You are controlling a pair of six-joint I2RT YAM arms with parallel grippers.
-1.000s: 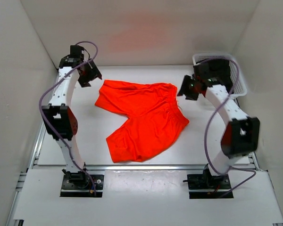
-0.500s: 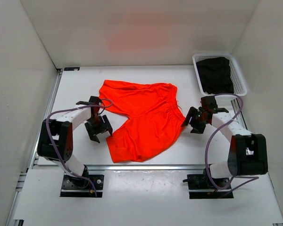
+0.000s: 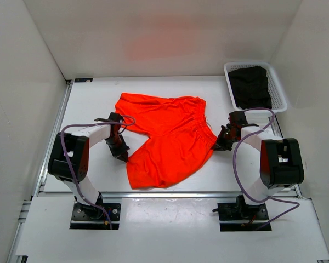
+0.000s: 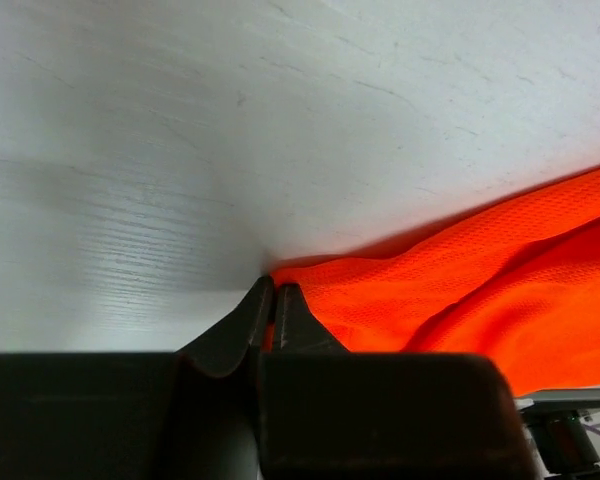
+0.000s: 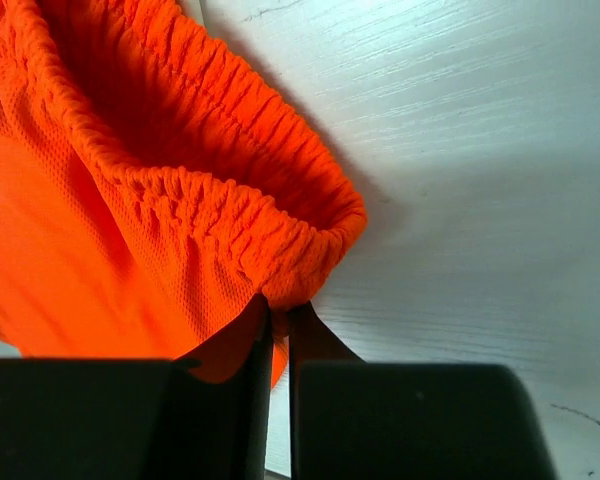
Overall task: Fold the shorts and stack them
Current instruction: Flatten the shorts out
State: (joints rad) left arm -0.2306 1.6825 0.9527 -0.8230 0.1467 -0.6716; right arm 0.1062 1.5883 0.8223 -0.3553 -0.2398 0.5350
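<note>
Orange mesh shorts [image 3: 167, 139] lie flat at the middle of the white table [image 3: 88, 104]. The gathered waistband forms their right edge. One leg points left along the far side and the other points near-left, so the long axis runs roughly left to right.

The left gripper [image 3: 122, 155] sits at the left edge of the near leg. In the left wrist view its fingers [image 4: 255, 315] are pressed together on a sliver of the fabric edge [image 4: 460, 300]. The right gripper [image 3: 218, 145] sits at the near end of the waistband. In the right wrist view its fingers [image 5: 302, 335] are closed on the bunched elastic [image 5: 110, 200].

A white basket [image 3: 279, 90] at the far right corner holds a dark garment [image 3: 251, 87], whose kind cannot be made out. From above, both sets of fingertips are too small to read. Each wrist view shows only part of the shorts, and part of the right arm is hidden behind its own cable.

Half a second earlier both grippers stood just beside the shorts. One second earlier both arms were raised at the far side, with the right arm covering the basket. The shorts have kept their position.
</note>
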